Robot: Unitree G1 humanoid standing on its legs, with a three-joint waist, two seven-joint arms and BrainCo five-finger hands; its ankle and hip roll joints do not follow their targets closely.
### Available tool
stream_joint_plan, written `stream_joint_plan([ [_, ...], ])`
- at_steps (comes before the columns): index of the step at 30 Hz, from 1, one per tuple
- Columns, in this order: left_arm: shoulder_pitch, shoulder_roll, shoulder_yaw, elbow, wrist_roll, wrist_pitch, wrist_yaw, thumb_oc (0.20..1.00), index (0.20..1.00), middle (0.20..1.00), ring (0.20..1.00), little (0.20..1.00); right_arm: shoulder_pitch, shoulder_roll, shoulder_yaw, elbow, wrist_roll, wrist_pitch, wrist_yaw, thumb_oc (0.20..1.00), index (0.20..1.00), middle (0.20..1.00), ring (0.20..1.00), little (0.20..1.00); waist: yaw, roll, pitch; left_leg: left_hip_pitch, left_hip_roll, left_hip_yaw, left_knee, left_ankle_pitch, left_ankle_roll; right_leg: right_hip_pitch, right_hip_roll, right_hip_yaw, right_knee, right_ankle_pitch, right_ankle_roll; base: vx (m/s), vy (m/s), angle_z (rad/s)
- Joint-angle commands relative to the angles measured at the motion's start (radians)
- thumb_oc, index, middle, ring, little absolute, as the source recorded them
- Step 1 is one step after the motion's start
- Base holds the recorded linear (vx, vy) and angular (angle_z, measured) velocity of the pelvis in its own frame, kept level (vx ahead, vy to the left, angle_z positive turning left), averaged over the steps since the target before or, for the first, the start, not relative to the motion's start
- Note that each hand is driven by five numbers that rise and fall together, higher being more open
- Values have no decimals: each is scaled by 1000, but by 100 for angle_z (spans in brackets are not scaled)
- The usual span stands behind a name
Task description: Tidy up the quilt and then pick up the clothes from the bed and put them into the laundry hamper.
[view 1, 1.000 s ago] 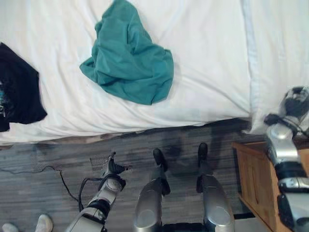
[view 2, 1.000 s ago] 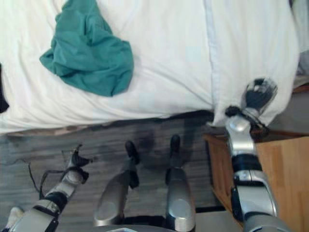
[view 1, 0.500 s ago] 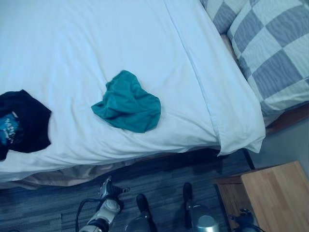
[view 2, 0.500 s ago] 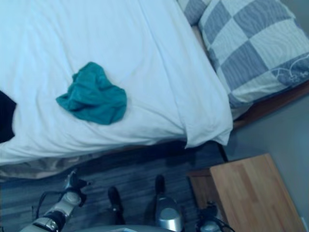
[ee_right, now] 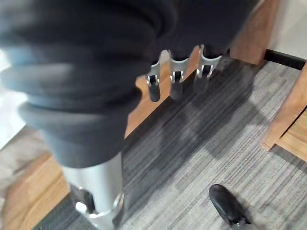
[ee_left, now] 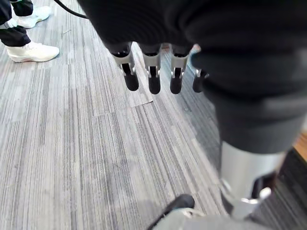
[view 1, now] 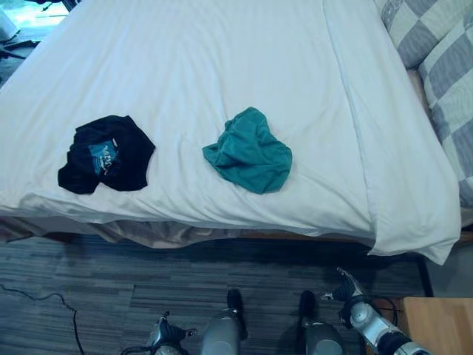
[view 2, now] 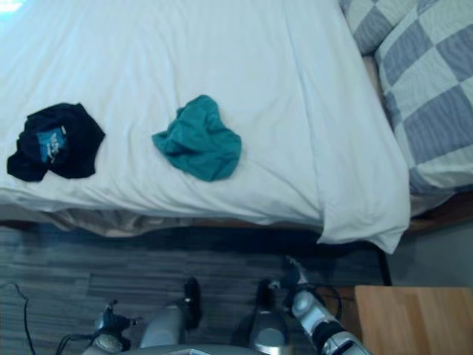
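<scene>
A white quilt [view 1: 222, 66] lies spread flat over the bed, its near right corner [view 1: 417, 237] hanging over the edge. On it lie a crumpled teal garment [view 1: 249, 150] near the middle and a black garment [view 1: 106, 154] with a small print further left. Both hands hang low over the floor in front of the bed, away from the clothes. My left hand [view 1: 166, 334] has its fingers [ee_left: 152, 72] straight and holds nothing. Beside the nightstand, my right hand [view 1: 346, 291] also has straight fingers [ee_right: 175, 76] and is empty.
Grey-and-white checked pillows [view 1: 443, 52] lie at the right end of the bed. A wooden nightstand [view 2: 414, 318] stands at the lower right. The floor is grey striped carpet [view 1: 111, 288]. A person's white shoes [ee_left: 31, 51] are on the floor to my left.
The camera has swung, so the whole bed side and both garments now show. My right arm has dropped from the quilt's corner to my side; the left hand stays low.
</scene>
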Motion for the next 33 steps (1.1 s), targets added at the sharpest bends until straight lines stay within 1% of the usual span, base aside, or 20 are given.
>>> stream_joint_plan([
  [1,-5,9,-24,-23,-8,-8,25,1000,1000,1000,1000,1000,3,-10,-16,6,-7,3,16,1000,1000,1000,1000,1000,-3,-1,6,90,89,-24,-126,-9,11,-22,-78,48,111,-241,93,125,705,50],
  [3,-24,10,-38,-23,-10,-3,13,1000,1000,1000,1000,1000,39,-9,-48,31,5,9,43,1000,1000,1000,1000,1000,-9,14,-18,111,93,-29,-186,2,0,-12,-105,28,146,-250,117,161,633,66],
  [5,-27,34,-57,-25,9,1,-2,1000,1000,1000,1000,1000,79,16,-101,80,9,22,56,1000,1000,1000,1000,1000,-7,-12,-42,126,14,-53,-186,-49,1,-12,-201,22,255,-177,147,185,593,86],
  [6,-30,43,-53,-27,8,7,-2,1000,1000,1000,1000,1000,79,25,-101,87,9,31,59,1000,1000,1000,1000,1000,-2,-27,-36,138,-17,-37,-181,-70,20,-26,-236,14,308,-118,147,77,314,55],
  [9,-32,76,-37,-25,13,13,-14,1000,1000,1000,1000,1000,76,40,-88,96,1,32,64,1000,1000,1000,1000,1000,12,-41,-23,166,-44,3,-188,-93,50,-46,-258,-39,401,-95,125,70,338,2],
  [10,-26,92,-33,-31,11,16,-17,1000,1000,1000,1000,1000,77,47,-83,88,14,26,61,1000,1000,1000,1000,1000,8,-42,-16,178,-55,12,-198,-95,63,-69,-218,-43,461,-120,111,146,530,-29],
  [11,-17,99,-42,-35,29,25,-20,1000,1000,1000,1000,1000,94,66,-70,79,27,18,58,1000,1000,1000,1000,1000,-12,-42,-5,207,-77,19,-221,-92,75,-109,-75,-13,484,-218,82,159,478,-10],
  [14,-26,84,-66,-17,61,27,-28,1000,1000,1000,1000,1000,89,75,-36,64,24,5,51,1000,1000,1000,1000,1000,-32,-58,8,236,-146,25,-222,-105,86,-136,77,-39,346,-238,72,204,274,-18],
  [17,-44,86,-76,-11,80,34,-40,1000,1000,1000,1000,1000,96,66,-21,52,28,2,49,1000,1000,1000,1000,1000,-52,-61,11,269,-181,33,-203,-153,95,-173,115,-97,265,-230,37,286,168,14],
  [18,-44,65,-72,-11,75,23,-46,1000,1000,1000,1000,1000,97,60,-19,37,41,1,59,1000,1000,1000,1000,1000,-52,-53,-1,287,-220,28,-115,-237,100,-111,117,-118,184,-270,0,324,104,49],
  [19,-43,64,-72,-11,75,24,-46,1000,1000,1000,1000,1000,97,59,-19,37,41,1,59,1000,1000,1000,1000,1000,-53,-51,0,283,-218,27,-107,-242,100,-109,118,-119,182,-270,-1,389,162,26],
  [20,-43,51,-75,-16,69,16,-41,1000,1000,1000,1000,1000,87,53,-20,39,41,4,55,1000,1000,1000,1000,1000,-59,-45,7,248,-228,35,-15,-254,80,-98,115,-111,170,-270,-8,66,178,6],
  [21,-45,16,-99,-35,62,2,-36,1000,1000,1000,1000,1000,57,49,-12,71,11,15,36,1000,1000,1000,1000,1000,-56,-48,28,143,-242,75,196,-191,22,-54,84,-143,113,-247,-24,57,194,-18],
  [23,-76,23,-110,-80,47,-2,-28,1000,1000,1000,1000,1000,41,28,-24,83,17,17,26,1000,1000,1000,1000,1000,-45,-57,48,29,-190,63,366,-108,-43,-27,82,-136,90,-243,-33,11,119,-17],
  [25,-80,29,-118,-96,52,-6,-31,1000,1000,1000,1000,1000,32,20,-33,87,17,19,22,1000,1000,1000,1000,1000,-49,-55,47,16,-137,78,365,-116,-40,-20,80,-137,80,-237,-27,59,282,-42],
  [26,-46,59,-112,-95,80,-9,-49,1000,1000,1000,1000,1000,25,-9,-34,51,6,18,27,1000,1000,1000,1000,1000,-58,-36,26,89,-58,93,155,-174,12,-30,47,-84,59,-206,18,59,608,-38],
  [27,-44,56,-118,-108,87,-10,-42,1000,1000,1000,1000,1000,21,-14,-29,40,0,15,25,1000,1000,1000,1000,1000,-55,-27,19,113,-40,64,60,-159,16,-36,37,-58,56,-196,35,61,608,-58],
  [30,-84,44,-137,-93,92,-12,-27,1000,1000,1000,1000,1000,1,-21,-15,25,5,7,32,1000,1000,1000,1000,1000,-57,-21,-2,170,-1,-15,-67,-120,9,-50,12,-8,49,-184,55,20,444,-92],
  [31,-104,31,-158,-98,89,-14,-12,1000,1000,1000,1000,1000,5,-43,3,-5,-26,1,38,1000,1000,1000,1000,1000,-62,-18,-16,212,6,-102,-68,-140,2,-56,-8,24,62,-165,79,9,596,-79],
  [33,-109,21,-184,-101,116,-7,-17,1000,1000,1000,1000,1000,23,-38,-4,-21,-61,-2,48,1000,1000,1000,1000,1000,-85,-15,-41,258,-6,-112,-112,-184,8,-69,-42,23,87,-156,99,-21,532,-67],
])
